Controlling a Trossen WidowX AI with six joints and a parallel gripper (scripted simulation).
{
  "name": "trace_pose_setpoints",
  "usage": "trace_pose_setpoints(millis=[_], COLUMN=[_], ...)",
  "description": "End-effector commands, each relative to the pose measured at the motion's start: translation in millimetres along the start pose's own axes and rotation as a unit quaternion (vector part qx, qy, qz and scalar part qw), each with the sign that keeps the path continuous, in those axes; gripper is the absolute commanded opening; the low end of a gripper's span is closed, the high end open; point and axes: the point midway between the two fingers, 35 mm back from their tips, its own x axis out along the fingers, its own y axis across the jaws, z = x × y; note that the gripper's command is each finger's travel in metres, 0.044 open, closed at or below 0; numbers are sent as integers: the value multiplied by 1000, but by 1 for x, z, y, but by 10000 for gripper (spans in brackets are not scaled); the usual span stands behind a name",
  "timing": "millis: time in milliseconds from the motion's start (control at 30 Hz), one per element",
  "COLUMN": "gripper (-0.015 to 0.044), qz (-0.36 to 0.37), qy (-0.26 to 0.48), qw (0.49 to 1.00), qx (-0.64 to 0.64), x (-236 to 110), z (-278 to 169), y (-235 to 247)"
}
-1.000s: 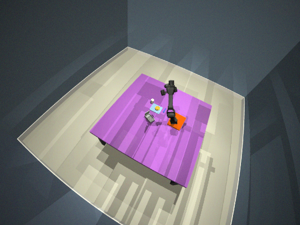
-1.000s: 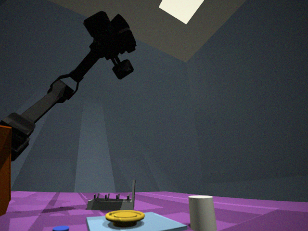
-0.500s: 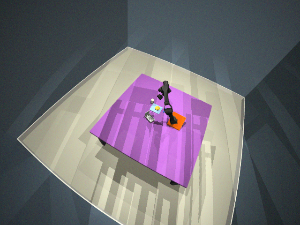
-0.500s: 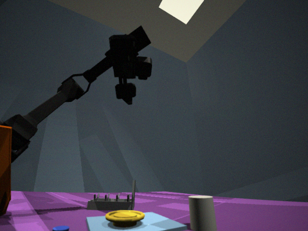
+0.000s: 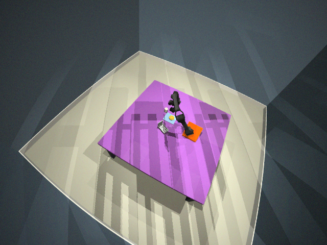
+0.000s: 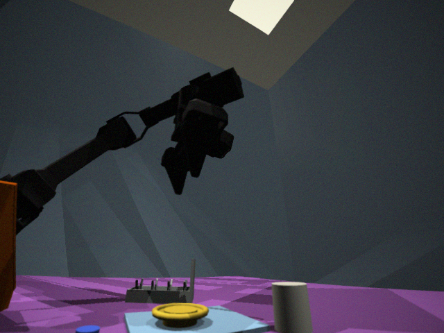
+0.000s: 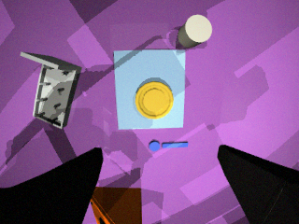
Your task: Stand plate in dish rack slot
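A yellow plate (image 5: 171, 117) (image 6: 180, 311) (image 7: 153, 100) lies flat on a light blue mat (image 5: 166, 116) (image 6: 229, 321) (image 7: 127, 69). The grey dish rack (image 5: 163, 127) (image 6: 157, 294) (image 7: 56, 93) with short pegs stands empty beside the mat. My gripper (image 5: 172, 107) (image 6: 186, 182) (image 7: 161, 153) is open and empty. It hangs high above the table, pointing down over the mat, with the plate a little ahead of the fingers in the wrist view.
A beige cup (image 5: 166, 108) (image 6: 291, 306) (image 7: 197, 30) stands at the mat's far corner. A small blue spoon (image 6: 87, 328) (image 7: 167, 145) lies by the mat's near edge. The arm's orange base plate (image 5: 194, 129) (image 6: 7, 243) (image 7: 121, 218) sits on the purple table (image 5: 147, 158).
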Motion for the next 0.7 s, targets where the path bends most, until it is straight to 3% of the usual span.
trace_pose_setpoints(millis=[0,67,300,667], gripper=[400,400,400,400], qz=[12,11,13,13], qy=[5,5,4,4], qw=[1000,1000,1000,1000], qx=[-12,-12,-13,-13], x=[6,16,117,126], z=[0,2,3,4], y=[3,0,-11,-7])
